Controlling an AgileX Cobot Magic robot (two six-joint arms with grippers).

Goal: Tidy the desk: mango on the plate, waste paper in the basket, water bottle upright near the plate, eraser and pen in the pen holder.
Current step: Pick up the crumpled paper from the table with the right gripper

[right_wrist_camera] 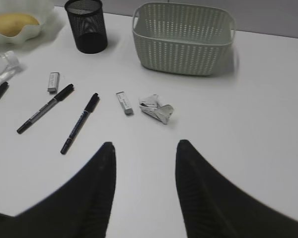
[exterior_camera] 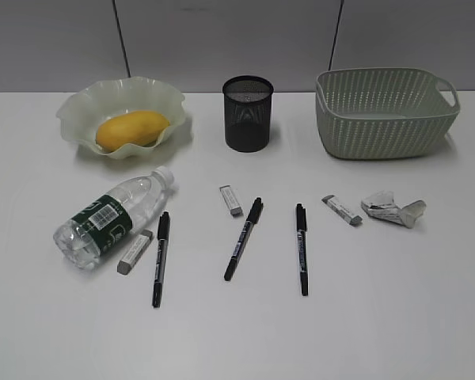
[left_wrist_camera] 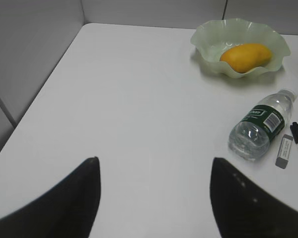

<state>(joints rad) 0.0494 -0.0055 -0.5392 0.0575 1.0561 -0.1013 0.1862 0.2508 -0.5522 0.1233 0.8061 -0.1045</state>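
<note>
My left gripper (left_wrist_camera: 154, 171) hangs above bare desk (left_wrist_camera: 139, 99) near its left edge, fingers well apart and holding nothing. My right gripper (right_wrist_camera: 145, 153) hovers over the front right part of the desk, fingers also apart and empty, though closer together than the left pair.

Just beyond the right fingers lies the waste paper (right_wrist_camera: 157, 109), a crumpled wad with an eraser (right_wrist_camera: 124, 102) close beside it; the basket (right_wrist_camera: 184, 37) stands toward the back right corner. The wad looks light and soft, so I judge it will squash under a pinch; take it across its bulkiest middle. Three pens, e.g. (exterior_camera: 301, 248), and three erasers lie scattered along the middle of the desk; the pens look thin, stiff and prone to roll, so grip across the barrel at mid-length. The pen holder (exterior_camera: 248, 112) stands at the back centre.

Beyond the left fingers the water bottle (left_wrist_camera: 260, 126) lies on its side, cap toward the plate (left_wrist_camera: 208, 37) in the back left corner. It looks smooth, rounded and likely slippery; clamp on the labelled middle. The mango (left_wrist_camera: 246, 56) already rests on the plate.
</note>
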